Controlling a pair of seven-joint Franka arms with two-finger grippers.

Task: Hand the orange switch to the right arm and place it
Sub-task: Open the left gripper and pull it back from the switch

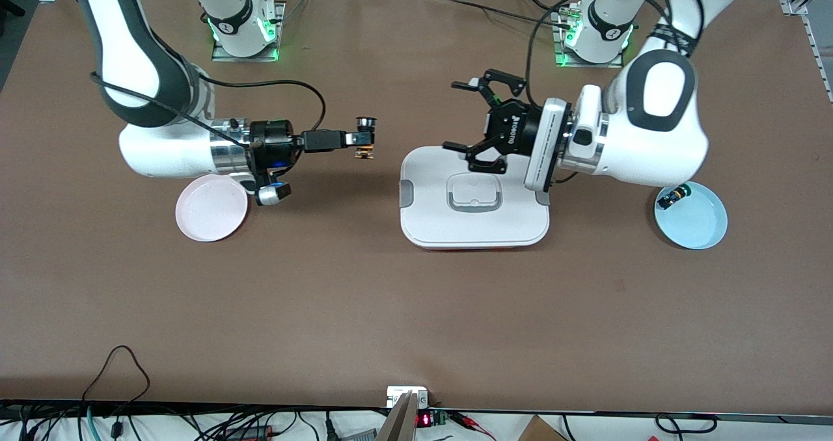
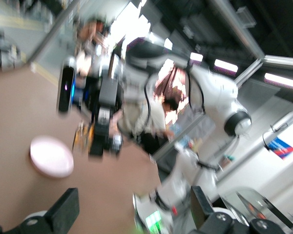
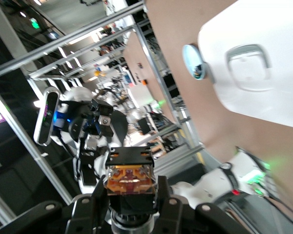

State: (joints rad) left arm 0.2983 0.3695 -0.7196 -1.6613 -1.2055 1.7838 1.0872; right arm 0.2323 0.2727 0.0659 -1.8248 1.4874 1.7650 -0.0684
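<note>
Handover apparently done: orange switch clamped in right gripper fingers, aloft over bare table between pink plate and white lidded box, presumably bound for that plate. Left gripper spread wide, empty, above the box.

The front view was evenly bright and sharp, with soft shadows under both arms on the table. The left wrist view was smeared by motion blur throughout. The right wrist view was sharp low down, hazier toward its upper right.
</note>
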